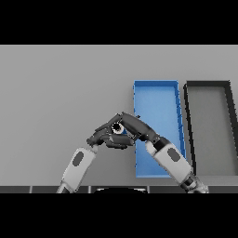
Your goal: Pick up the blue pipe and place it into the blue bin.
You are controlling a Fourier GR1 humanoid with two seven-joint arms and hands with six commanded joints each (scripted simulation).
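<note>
Blue pipe [122, 131] mostly hidden between hands

table [60, 93]: plain grey, no pattern
blue bin [158, 100]: bright blue, rim a shade lighter than the floor
right bin [188, 125]: black rim, grey floor
left hand [103, 137]: dark grey
right hand [132, 125]: dark grey to black
pipe [122, 132]: a small patch of blue between the hands, next to a white spot
arms: white shells with grey oval patches, dark at the joints

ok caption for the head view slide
Both robot hands meet over a small blue pipe beside the blue bin.
</note>
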